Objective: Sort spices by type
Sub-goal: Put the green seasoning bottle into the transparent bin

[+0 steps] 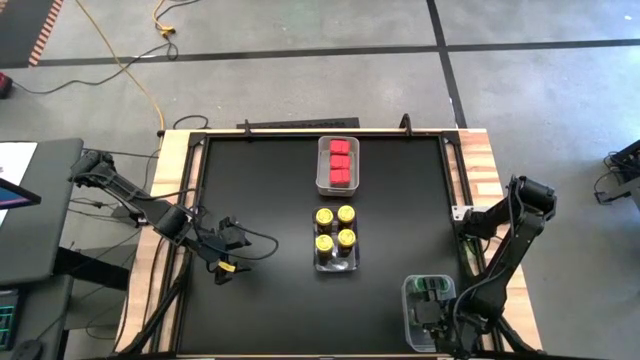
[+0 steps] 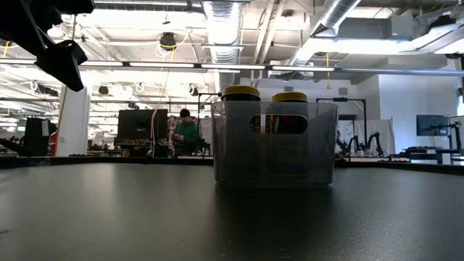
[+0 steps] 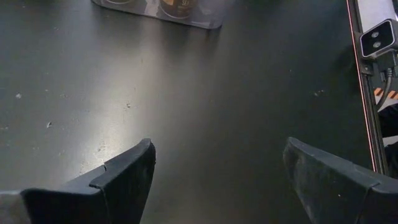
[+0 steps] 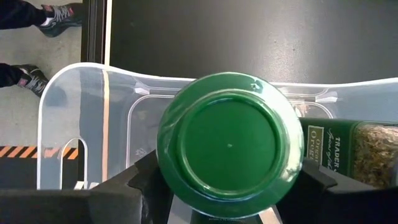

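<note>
The right tool (image 4: 227, 186) pinches a green-lidded jar (image 4: 229, 144) between its two dark fingers, holding it over a clear bin (image 1: 428, 312) at the near right corner of the black tabletop (image 1: 260, 180). In the right wrist view the round green lid fills the middle of the frame, the clear bin's walls curve behind it, and a second jar of dried green herbs (image 4: 351, 152) lies on its side just beside the held one.

The left tool (image 1: 224, 262) hovers over bare tabletop on the left side, its fingers (image 3: 124, 177) spread wide with nothing between them.

At the tabletop's centre, four yellow-lidded jars (image 1: 335, 228) stand upright in a second clear bin (image 1: 336, 262). Toward the far edge, three red square-topped containers (image 1: 340, 162) sit in a row inside a third clear bin (image 1: 322, 165).

In the low view, a person (image 2: 186, 132) stands in the room beyond the tabletop.
</note>
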